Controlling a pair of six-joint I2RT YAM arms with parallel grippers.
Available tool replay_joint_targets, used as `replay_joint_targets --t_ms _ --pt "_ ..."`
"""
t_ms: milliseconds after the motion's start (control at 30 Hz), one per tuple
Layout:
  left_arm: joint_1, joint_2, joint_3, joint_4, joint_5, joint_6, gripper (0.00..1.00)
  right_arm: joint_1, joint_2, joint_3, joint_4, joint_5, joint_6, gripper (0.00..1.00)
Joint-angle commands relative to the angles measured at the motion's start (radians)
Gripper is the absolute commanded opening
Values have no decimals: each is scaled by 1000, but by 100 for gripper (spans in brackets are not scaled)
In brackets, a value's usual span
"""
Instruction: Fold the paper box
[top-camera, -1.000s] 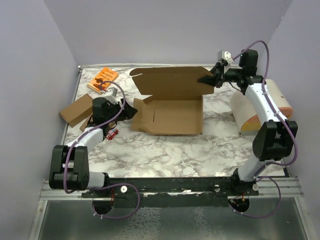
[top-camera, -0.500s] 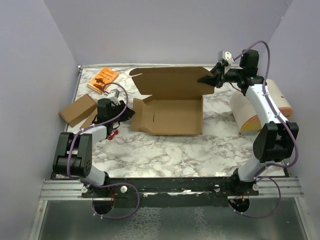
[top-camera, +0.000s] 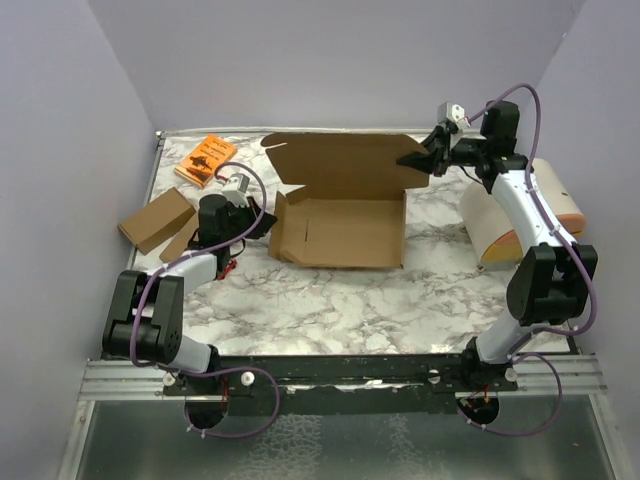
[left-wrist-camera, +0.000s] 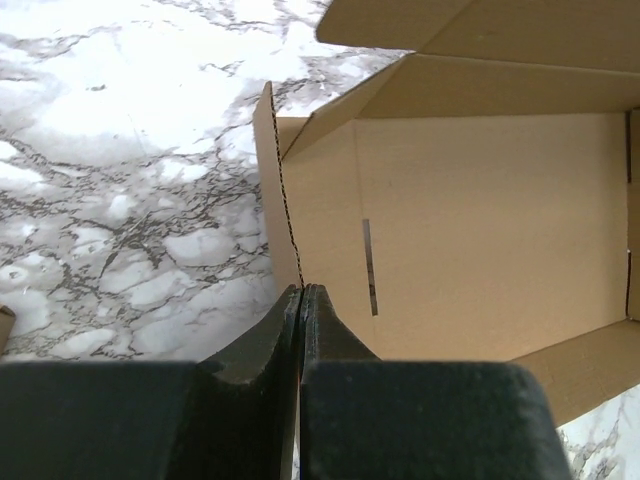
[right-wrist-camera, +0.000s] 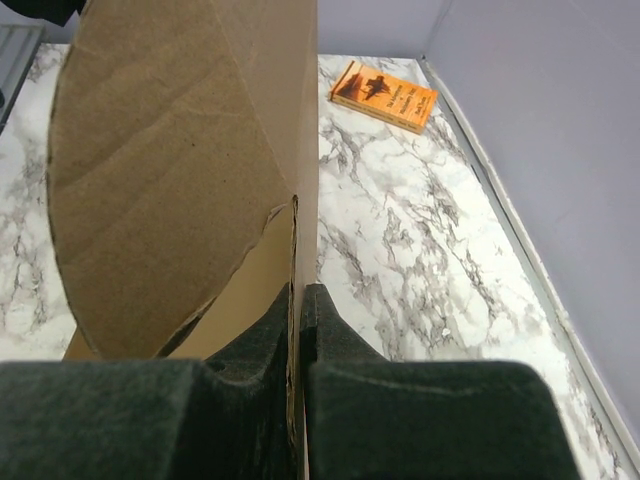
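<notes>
Desk of pale marble carries the paper box mid-frame, its lid upright behind. Upper right, the right hand pinches the lid's corner. The left hand is clamped tight on the box's left wall. Best to pivot that wall gently along its crease.

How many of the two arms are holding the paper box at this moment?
2. The left fingers pinch the paper box at its raised left side flap; the right fingers pinch its upright back flap near the right corner.
</notes>
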Motion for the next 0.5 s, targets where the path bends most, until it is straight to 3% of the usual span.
replay_joint_targets --t_ms 0,467 --pt "-30 -54 28 42 31 47 0 0 -33 -28 57 30 39 1" --pt "-49 -73 65 -39 10 95 0 0 -56 -88 133 52 79 1"
